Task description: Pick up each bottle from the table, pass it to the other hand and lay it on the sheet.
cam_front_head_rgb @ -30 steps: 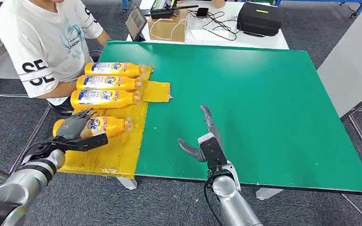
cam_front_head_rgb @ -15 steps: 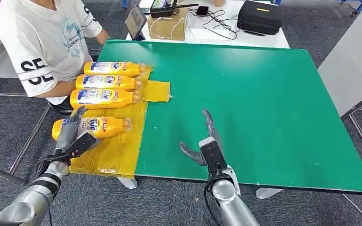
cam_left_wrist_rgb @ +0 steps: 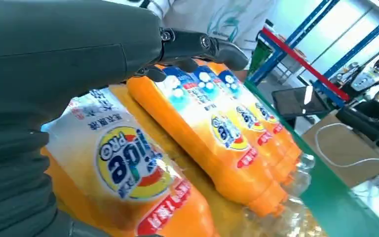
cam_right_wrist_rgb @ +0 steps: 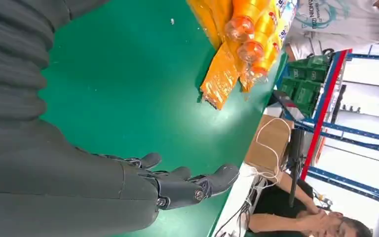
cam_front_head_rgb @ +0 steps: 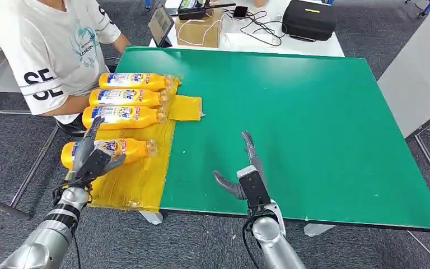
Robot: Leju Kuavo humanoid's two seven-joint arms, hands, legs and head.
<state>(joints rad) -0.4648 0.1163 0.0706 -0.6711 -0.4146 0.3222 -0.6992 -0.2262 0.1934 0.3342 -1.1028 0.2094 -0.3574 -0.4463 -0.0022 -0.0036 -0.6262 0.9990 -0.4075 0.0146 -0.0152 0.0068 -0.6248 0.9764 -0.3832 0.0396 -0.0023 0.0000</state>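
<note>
Our left robot hand [cam_front_head_rgb: 92, 158] moves, fingers spread, over the nearest of four orange plastic detergent bottles [cam_front_head_rgb: 110, 150], all lying on the yellow sheet [cam_front_head_rgb: 140, 179] at the green desk [cam_front_head_rgb: 313, 123] edge. Our right robot hand [cam_front_head_rgb: 245, 168] hovers open and empty over bare desk, and our left hand holds nothing either.

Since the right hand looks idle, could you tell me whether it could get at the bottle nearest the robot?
Probably not easily: the left hand is over the nearest bottle, while the right hand hovers open over bare green table, well apart.
</note>
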